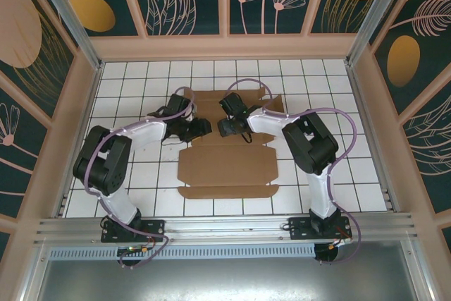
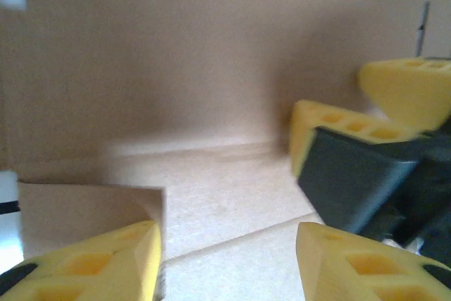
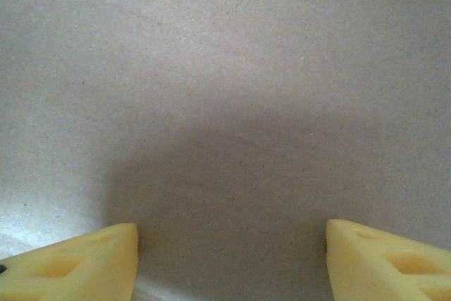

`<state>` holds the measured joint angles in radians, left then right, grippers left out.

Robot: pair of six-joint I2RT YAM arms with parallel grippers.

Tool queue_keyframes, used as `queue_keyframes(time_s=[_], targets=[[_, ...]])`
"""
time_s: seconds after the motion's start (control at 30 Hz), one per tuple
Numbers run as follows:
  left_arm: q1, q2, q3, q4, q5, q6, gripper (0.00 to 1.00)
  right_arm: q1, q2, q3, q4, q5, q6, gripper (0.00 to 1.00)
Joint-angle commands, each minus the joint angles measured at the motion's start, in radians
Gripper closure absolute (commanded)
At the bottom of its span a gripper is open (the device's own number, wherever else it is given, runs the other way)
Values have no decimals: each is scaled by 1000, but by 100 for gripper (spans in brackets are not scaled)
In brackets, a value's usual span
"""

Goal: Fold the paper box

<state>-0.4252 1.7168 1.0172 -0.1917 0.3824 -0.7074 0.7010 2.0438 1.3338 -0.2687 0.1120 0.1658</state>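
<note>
On the tiled table [image 1: 141, 82], the paper box [image 1: 227, 167] is seen as a mostly flat sheet with its near panels unfolded. A far panel seems raised before the left gripper [image 2: 227, 244] and right gripper [image 3: 232, 244], both spread open with nothing gripped. Most folds are judged undone.

Paper box [image 1: 227, 167] lies mid-table, cardboard close ahead of both grippers. Left gripper [image 1: 204, 128] and right gripper [image 1: 227, 128] crowd each other over its far half. Bare tiles [image 1: 127, 89] open left, right and behind. Walls [image 1: 81, 103] hem three sides.
</note>
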Motion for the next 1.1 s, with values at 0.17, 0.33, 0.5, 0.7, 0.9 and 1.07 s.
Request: queue_keyframes(time_s=[0.17, 0.33, 0.5, 0.7, 0.9, 1.07], targets=[[-91, -156, 187, -158, -167, 105, 54, -78, -189, -63, -55, -268, 118, 31], [-161, -97, 86, -85, -185, 39, 75, -139, -199, -15, -50, -251, 95, 36], [-175, -12, 10, -4, -177, 10, 98, -185, -88, 45, -65, -286, 77, 53], [-163, 112, 40, -15, -204, 31, 100, -173, 23, 93, -88, -252, 64, 72], [-92, 234, 97, -42, -182, 66, 100, -194, 48, 46, -112, -197, 74, 71], [-54, 309, 170, -79, -214, 122, 99, -198, -32, -96, -88, -185, 107, 70]])
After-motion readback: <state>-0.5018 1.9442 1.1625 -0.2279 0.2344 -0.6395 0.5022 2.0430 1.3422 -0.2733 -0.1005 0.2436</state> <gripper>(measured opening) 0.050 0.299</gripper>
